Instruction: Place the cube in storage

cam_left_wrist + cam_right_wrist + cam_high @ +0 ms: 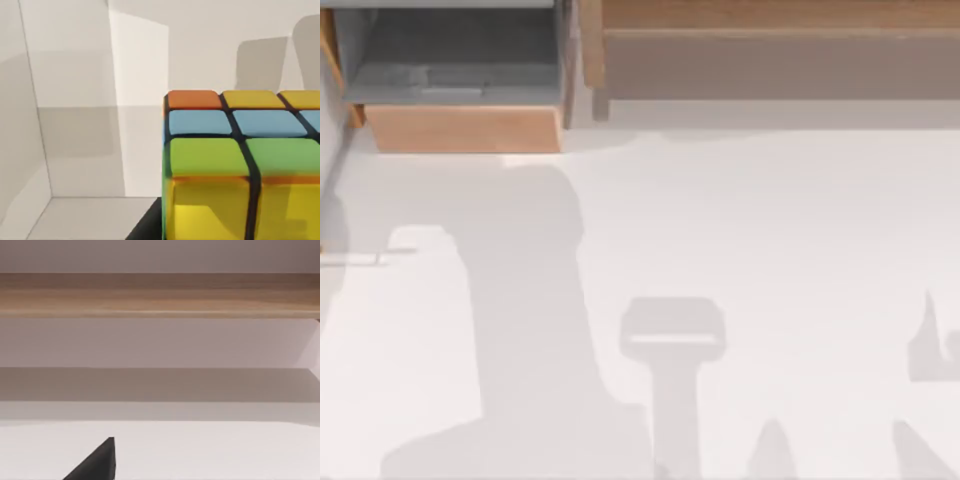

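found the cube (240, 165) right up against the left gripper (150, 227), with no cube lying in the drawer (460, 128); could not tell whether pinched or loose, nor how far from the drawer, nor the right gripper's (97, 462) grip. judged the drawer open and ready, the storing itself left to do. read no brand, label or writing on cube, drawer or the cabinet (770, 60) beside the drawer.
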Motion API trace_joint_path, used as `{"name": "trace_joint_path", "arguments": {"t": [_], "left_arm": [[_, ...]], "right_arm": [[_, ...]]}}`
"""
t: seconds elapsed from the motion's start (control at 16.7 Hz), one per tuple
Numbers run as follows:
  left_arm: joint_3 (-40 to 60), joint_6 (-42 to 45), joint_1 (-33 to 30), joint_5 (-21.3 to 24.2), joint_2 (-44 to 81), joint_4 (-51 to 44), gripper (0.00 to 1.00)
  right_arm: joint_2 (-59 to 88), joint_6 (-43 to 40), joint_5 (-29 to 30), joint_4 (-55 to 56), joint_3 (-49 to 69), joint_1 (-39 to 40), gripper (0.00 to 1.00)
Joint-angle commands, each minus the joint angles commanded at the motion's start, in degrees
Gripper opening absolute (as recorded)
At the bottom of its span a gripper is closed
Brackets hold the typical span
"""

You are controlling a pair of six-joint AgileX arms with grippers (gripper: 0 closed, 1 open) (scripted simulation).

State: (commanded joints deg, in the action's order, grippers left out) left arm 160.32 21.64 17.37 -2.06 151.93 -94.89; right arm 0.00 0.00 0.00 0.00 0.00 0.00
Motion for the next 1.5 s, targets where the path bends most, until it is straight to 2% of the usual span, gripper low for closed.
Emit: {"name": "trace_joint_path", "arguments": {"t": [0.24,0.6,1.38,1.5], "left_arm": [[1.24,-0.95,1.19,1.95,5.30,0.81,0.00],[1.24,-0.95,1.19,1.95,5.30,0.81,0.00],[1.24,-0.95,1.19,1.95,5.30,0.81,0.98],[1.24,-0.95,1.19,1.95,5.30,0.81,1.00]], "right_arm": [[0.00,0.00,0.00,0.00,0.00,0.00,1.00],[0.00,0.00,0.00,0.00,0.00,0.00,1.00],[0.00,0.00,0.00,0.00,0.00,0.00,1.00],[0.00,0.00,0.00,0.00,0.00,0.00,1.00]]}}
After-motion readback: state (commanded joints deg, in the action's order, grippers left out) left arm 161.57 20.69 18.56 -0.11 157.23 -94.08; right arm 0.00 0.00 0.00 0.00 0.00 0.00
